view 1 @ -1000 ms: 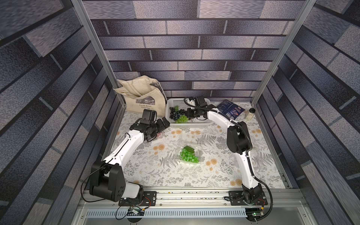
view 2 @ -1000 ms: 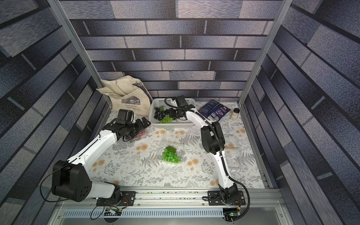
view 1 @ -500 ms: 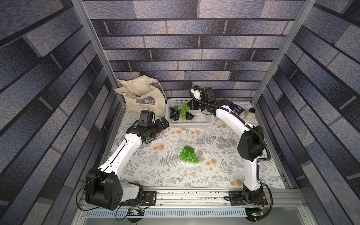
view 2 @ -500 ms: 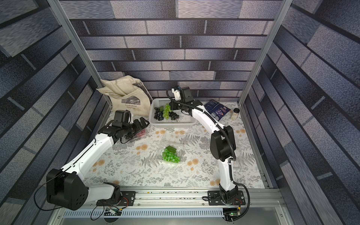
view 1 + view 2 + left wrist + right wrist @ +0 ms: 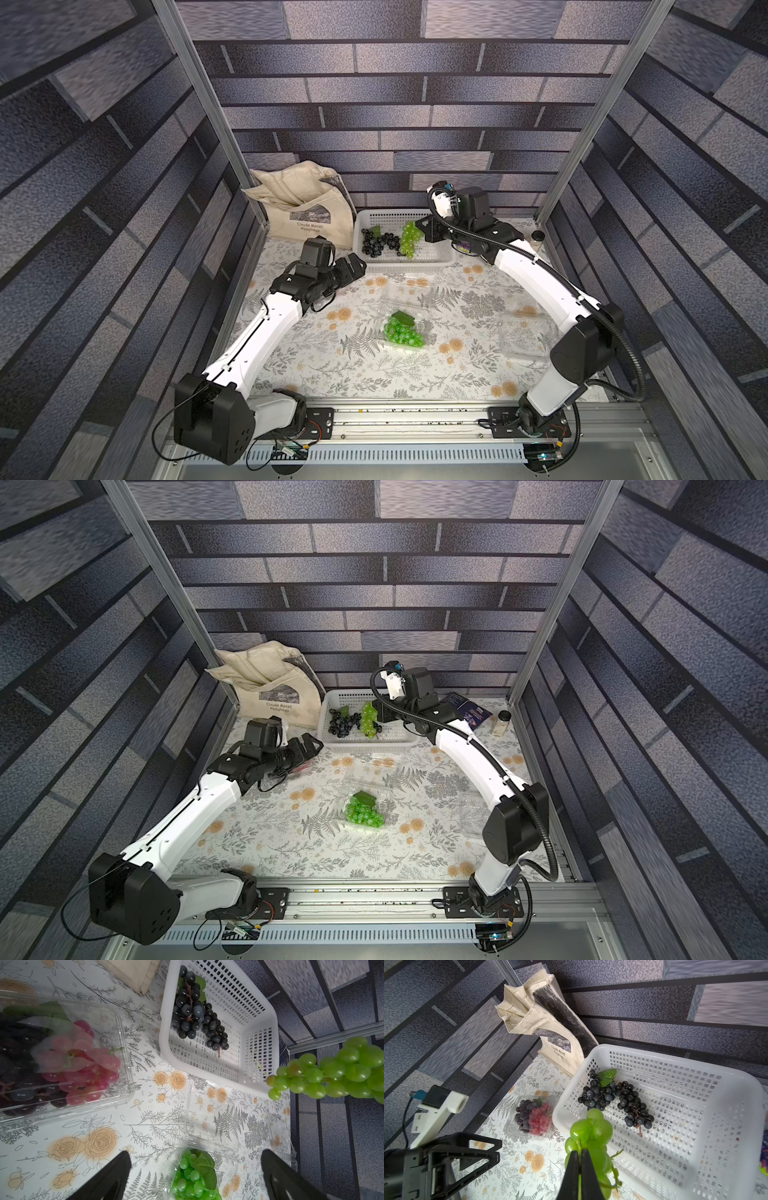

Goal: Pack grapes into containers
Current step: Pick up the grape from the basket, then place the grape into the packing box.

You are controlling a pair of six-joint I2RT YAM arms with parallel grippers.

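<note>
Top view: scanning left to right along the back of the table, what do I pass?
Cream tote bag → dark grapes → green bunch → blue packet → small jar.

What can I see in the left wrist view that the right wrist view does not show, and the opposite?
Only the left wrist view shows the box with green grapes, its lid open. Only the right wrist view shows the right gripper shut on the stem of the green bunch. Both show the white basket with dark grapes, the box of red and dark grapes, and that green bunch.
</note>
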